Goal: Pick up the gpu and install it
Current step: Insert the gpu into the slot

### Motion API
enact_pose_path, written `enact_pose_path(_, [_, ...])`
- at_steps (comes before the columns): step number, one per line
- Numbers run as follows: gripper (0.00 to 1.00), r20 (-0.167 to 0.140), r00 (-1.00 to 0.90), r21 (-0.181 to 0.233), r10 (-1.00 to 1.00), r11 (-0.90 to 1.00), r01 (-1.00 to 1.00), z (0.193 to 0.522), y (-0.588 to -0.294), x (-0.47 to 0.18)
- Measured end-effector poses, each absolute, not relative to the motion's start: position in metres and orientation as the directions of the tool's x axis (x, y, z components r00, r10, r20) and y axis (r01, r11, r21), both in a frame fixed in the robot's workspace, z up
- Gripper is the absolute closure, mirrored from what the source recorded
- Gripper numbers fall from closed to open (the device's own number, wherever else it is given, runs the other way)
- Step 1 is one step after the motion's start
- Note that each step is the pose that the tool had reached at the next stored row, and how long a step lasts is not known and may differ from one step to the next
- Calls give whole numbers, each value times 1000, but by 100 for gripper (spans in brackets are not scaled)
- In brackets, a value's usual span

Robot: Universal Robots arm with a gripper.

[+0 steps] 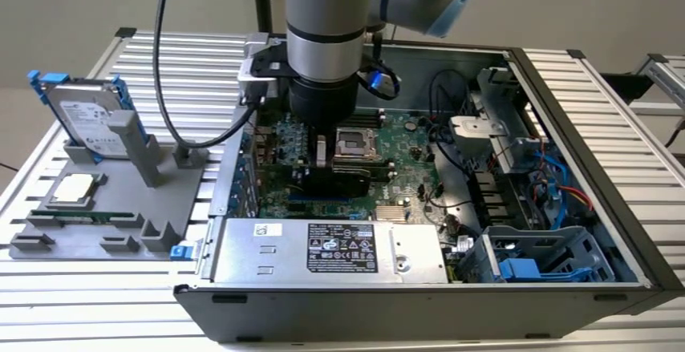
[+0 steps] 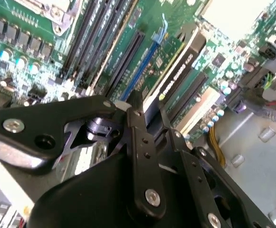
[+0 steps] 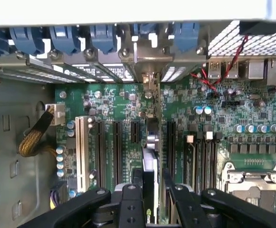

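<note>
The gpu (image 1: 334,177) is pinched on edge in my gripper (image 3: 152,190), fingers (image 2: 137,124) clamped either side of it. It hangs straight below the claw, inside the open computer case (image 1: 599,127), over the motherboard (image 3: 128,109) mid-board, near the case's rear wall. Its long axis runs parallel to the expansion slots (image 3: 116,152), bracket end toward the rear slot covers (image 3: 104,71). I judge it's lined up over a slot between the others; can't tell if it's seated.
</note>
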State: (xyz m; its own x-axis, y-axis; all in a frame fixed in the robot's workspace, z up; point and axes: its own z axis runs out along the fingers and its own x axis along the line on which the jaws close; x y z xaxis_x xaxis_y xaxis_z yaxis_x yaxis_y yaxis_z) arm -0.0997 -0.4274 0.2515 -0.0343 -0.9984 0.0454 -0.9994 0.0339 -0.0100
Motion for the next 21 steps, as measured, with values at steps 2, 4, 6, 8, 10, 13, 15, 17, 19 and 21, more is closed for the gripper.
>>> enact_pose_path(2, [100,42,-34,-10,-999,34,-999,250,-427,-100])
enact_pose_path(4, [100,39,-34,-10,-999,34,-999,249,-427,-99])
enact_pose_path(6, [100,37,-34,-10,-999,34,-999,249,-427,-99])
enact_pose_path(8, [100,36,-34,-11,-999,34,-999,249,-427,-99])
enact_pose_path(10, [100,36,-34,-11,-999,34,-999,248,-427,-99])
enact_pose_path(13, [100,36,-34,-11,-999,34,-999,248,-427,-99])
enact_pose_path(15, [100,36,-34,-11,-999,34,-999,248,-427,-99])
enact_pose_path(17, [100,35,-34,-11,-999,34,-999,249,-427,-99])
enact_pose_path(19, [100,32,-34,-10,-999,34,-999,249,-428,-99])
enact_pose_path(21, [100,27,-34,-10,-999,34,-999,249,-429,-99])
